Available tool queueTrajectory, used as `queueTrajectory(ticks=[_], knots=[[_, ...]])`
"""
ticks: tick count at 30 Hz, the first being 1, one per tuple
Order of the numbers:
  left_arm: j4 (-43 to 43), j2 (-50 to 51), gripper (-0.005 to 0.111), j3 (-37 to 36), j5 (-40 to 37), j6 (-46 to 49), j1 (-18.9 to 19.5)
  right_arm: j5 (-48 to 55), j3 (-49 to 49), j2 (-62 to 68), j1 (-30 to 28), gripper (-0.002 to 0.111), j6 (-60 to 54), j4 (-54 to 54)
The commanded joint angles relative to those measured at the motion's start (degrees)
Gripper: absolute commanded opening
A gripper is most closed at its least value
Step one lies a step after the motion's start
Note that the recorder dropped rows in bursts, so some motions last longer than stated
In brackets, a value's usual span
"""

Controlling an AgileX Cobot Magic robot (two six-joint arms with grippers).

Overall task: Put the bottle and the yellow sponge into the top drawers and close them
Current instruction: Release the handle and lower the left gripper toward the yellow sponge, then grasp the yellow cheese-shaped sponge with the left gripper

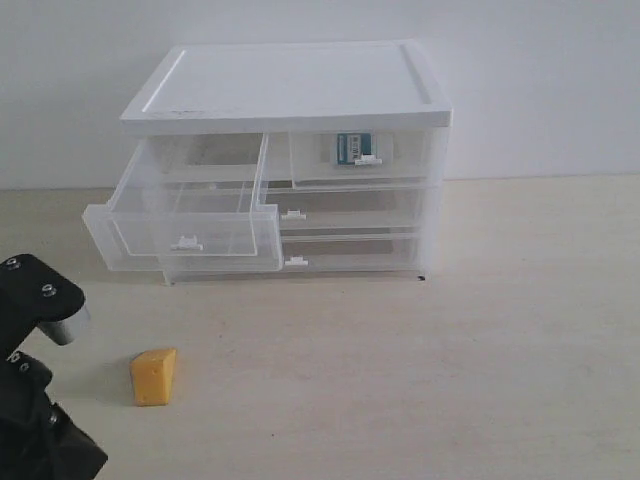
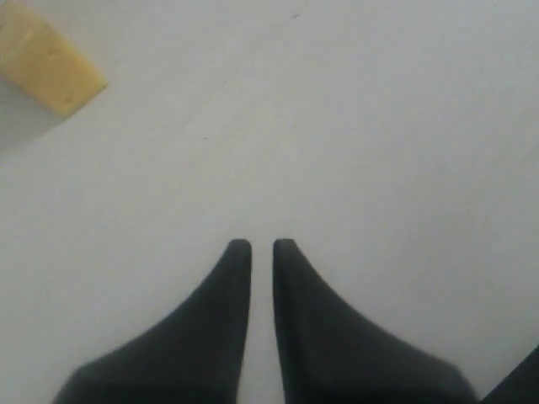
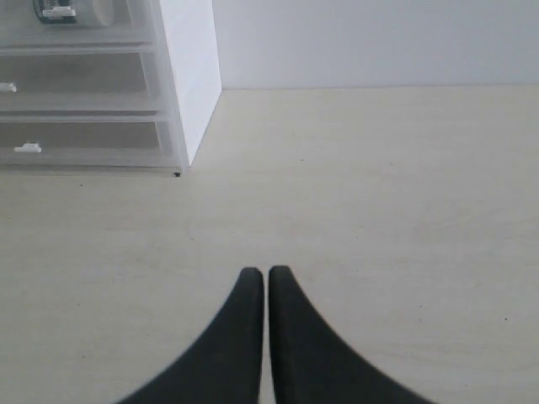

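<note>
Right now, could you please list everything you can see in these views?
cabinet: one, white, back of table
top drawers: two, clear; left pulled open, empty; right closed
bottle: one, white, teal label, inside the right top drawer
full-width drawers: two, clear, closed, underneath
yellow sponge: one, yellow, on the table before the open drawer
table: one, pale wood
left arm: one, black, beside the sponge
left tool: one, black, nearly closed, empty
right tool: one, black, shut, empty

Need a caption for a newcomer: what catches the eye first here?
A white cabinet stands on the table, its top left drawer pulled out, seemingly empty. The bottle shows through the closed top right drawer; the yellow sponge lies out in front, near the left arm.
</note>
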State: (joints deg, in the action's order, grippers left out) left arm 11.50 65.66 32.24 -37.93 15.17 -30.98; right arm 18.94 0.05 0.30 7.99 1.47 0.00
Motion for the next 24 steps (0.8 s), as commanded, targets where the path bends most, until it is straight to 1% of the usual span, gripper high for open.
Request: queueTrajectory(ticks=[1, 4, 5, 6, 7, 11, 16, 20, 24], knots=[[-3.93, 1.75, 0.041, 0.31, -1.33, -6.04, 0.39, -0.50, -0.05, -0.30, -0.06, 0.000, -0.22, -0.41], [-3.83, 3.64, 0.082, 0.31, 1.10, -6.49, 0.39, -0.50, -0.05, -0.30, -0.06, 0.000, -0.22, -0.41], [-3.83, 4.63, 0.093, 0.31, 2.19, -7.12, 0.39, -0.50, -0.05, -0.30, -0.06, 0.000, -0.22, -0.41], [-3.83, 5.62, 0.101, 0.31, 3.37, -7.79, 0.39, -0.50, -0.05, -0.30, -0.06, 0.000, -0.22, -0.41], [-3.83, 6.95, 0.104, 0.31, 4.80, -8.93, 0.39, -0.50, -0.05, -0.30, -0.06, 0.000, -0.22, -0.41], [-4.08, 13.06, 0.101, 0.31, 14.03, -14.55, 0.39, -0.50, -0.05, -0.30, -0.06, 0.000, -0.22, -0.41], [-6.86, 19.13, 0.097, 0.44, 25.98, -17.86, 0.39, -0.50, -0.05, -0.30, -0.06, 0.000, -0.22, -0.41], [-8.07, 22.91, 0.095, 1.57, 30.95, -19.07, 0.39, -0.50, -0.05, -0.30, -0.06, 0.000, -0.22, -0.41], [-9.23, 25.09, 0.090, 3.29, 32.22, -19.07, 0.39, -0.50, -0.05, -0.30, -0.06, 0.000, -0.22, -0.41]])
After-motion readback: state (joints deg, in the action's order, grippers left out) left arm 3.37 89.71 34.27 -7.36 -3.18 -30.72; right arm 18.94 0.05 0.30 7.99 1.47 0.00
